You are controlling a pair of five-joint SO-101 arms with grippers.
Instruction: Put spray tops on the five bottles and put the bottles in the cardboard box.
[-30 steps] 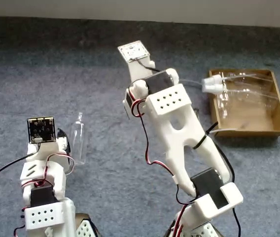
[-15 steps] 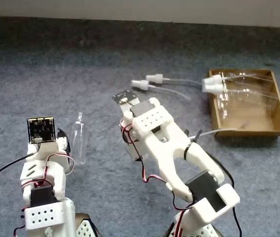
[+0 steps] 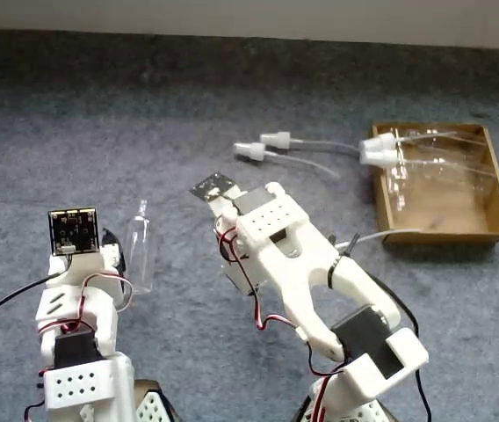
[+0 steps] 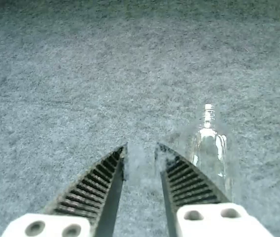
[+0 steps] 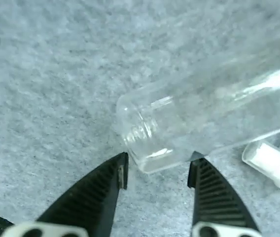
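One brown cardboard box [image 3: 443,236] holding capped clear bottles [image 3: 434,176]. Right gripper [image 5: 158,163] gaping, straddling end of clear plastic bottle [image 5: 204,113] lying on grey carpet [image 3: 100,132]: probably light, slick, crushable; gripping mid-body gently seeming best. Left gripper [image 4: 140,147] slightly parted, empty, sitting beside second bottle [image 4: 209,143]. Three white spray tops [image 3: 263,145] lying loose.

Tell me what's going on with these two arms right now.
The right gripper hangs open at one end of a clear bottle lying on the grey carpet, not gripping it. The left gripper is open beside an uncapped bottle lying on its side. Three spray tops lie loose, and the cardboard box holds capped bottles.
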